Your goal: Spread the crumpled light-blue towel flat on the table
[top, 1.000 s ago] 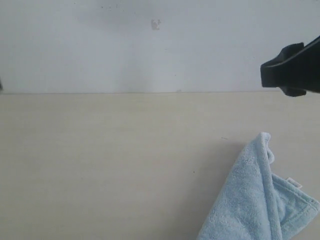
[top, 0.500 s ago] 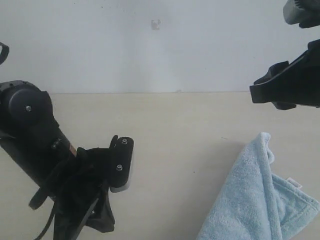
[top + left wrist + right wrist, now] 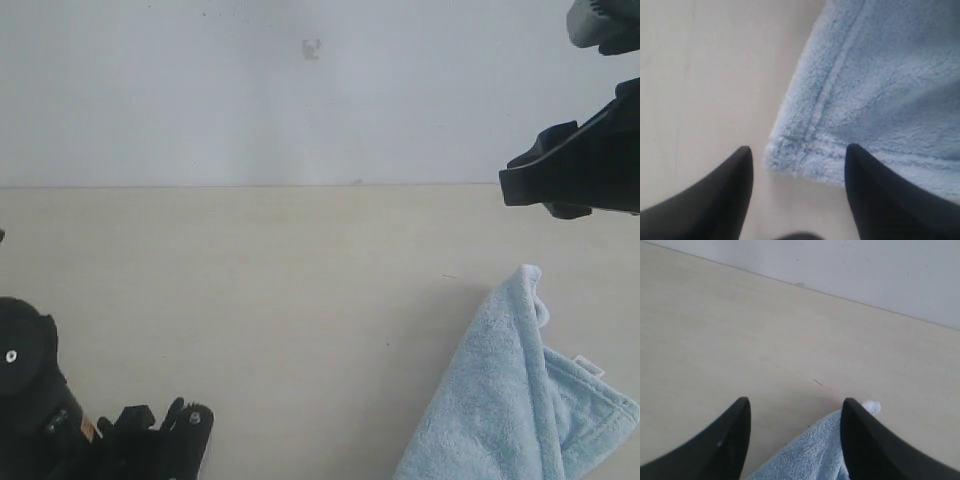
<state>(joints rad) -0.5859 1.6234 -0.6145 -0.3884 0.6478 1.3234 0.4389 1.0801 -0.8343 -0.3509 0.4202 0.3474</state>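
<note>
The light-blue towel (image 3: pixel 510 400) lies crumpled and folded at the table's (image 3: pixel 300 280) lower right, its white tag (image 3: pixel 588 367) showing near one corner. In the left wrist view a hemmed corner of the towel (image 3: pixel 865 90) lies flat, and my left gripper (image 3: pixel 798 147) is open just above it, one finger on each side of the corner. My right gripper (image 3: pixel 795 400) is open above the towel's (image 3: pixel 810 455) raised upper tip, holding nothing. In the exterior view the right gripper (image 3: pixel 570 175) hangs high at the right edge.
The left arm's black body (image 3: pixel 60 430) fills the exterior view's bottom left corner. A grey-white wall (image 3: pixel 300 100) rises behind the table's far edge. Bare beige table stretches left of the towel.
The left arm swung into the exterior view half a second ago and has since dropped back to the bottom left corner. The right gripper shifted slightly left, then held. The towel has not moved.
</note>
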